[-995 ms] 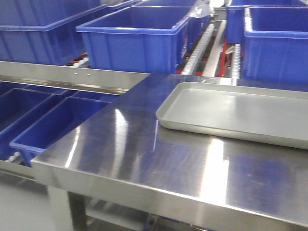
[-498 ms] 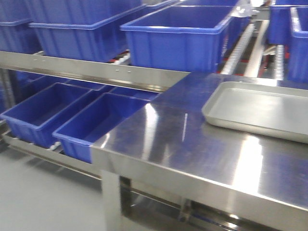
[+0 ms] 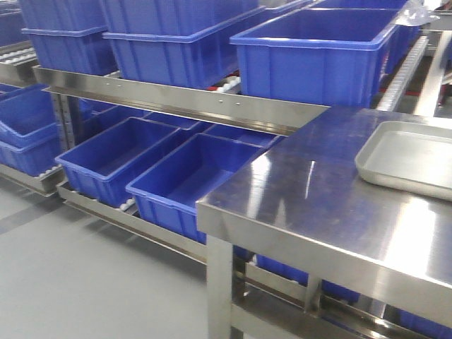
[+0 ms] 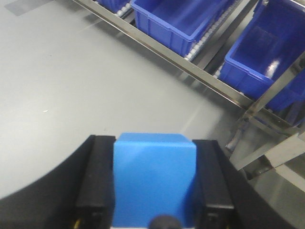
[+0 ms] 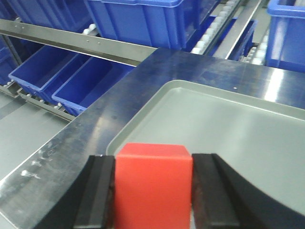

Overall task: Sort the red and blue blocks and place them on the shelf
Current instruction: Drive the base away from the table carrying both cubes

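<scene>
We find the left gripper [image 4: 153,155] clamped on the blue block [image 4: 153,186] and the right gripper [image 5: 153,160] on the red block [image 5: 153,188]. The shelf [image 5: 71,40] lies upper left, past the tray [image 5: 228,124].

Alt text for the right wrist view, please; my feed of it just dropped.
The right gripper is shut on the red block, held over the near corner of the grey tray on the steel table. Left of and behind the table, blue bins sit on the upper and lower tiers of the shelf.
</scene>
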